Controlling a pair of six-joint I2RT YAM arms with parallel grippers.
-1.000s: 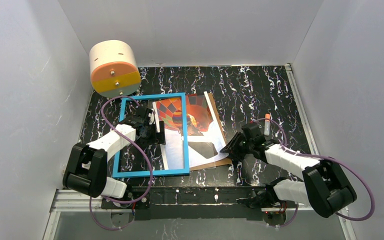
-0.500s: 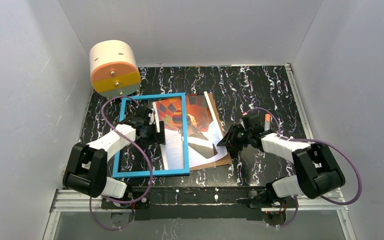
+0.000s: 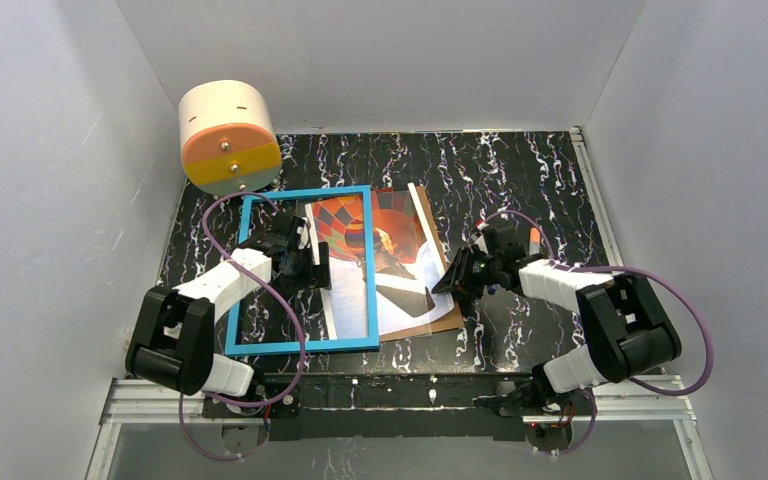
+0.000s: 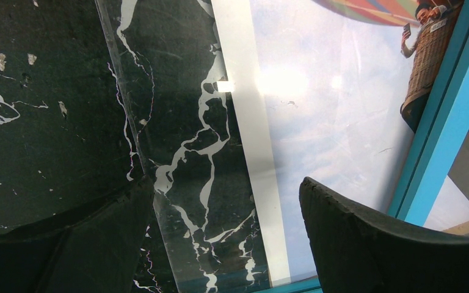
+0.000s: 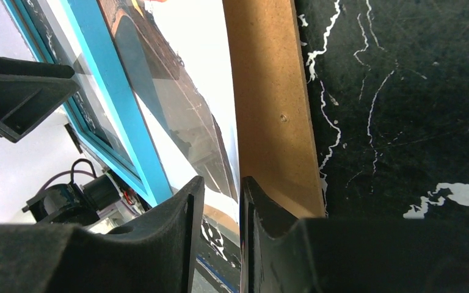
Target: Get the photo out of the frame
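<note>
Top external view: the frame (image 3: 300, 346) lies flat left of centre on the tabletop (image 3: 520, 180). The photo (image 3: 405, 225) slants under its right bar and spills to the right over the backing board (image 3: 444, 324). The left gripper (image 3: 312, 268) hovers inside the frame, fingers wide apart. The right gripper (image 3: 447, 283) sits at the photo's right edge, fingers nearly together; whether they pinch the sheet I cannot tell.

Thin blue frame (image 3: 301, 345) lying flat, balloon photo (image 3: 405, 235) askew beneath its right rail, sticking out rightward
</note>
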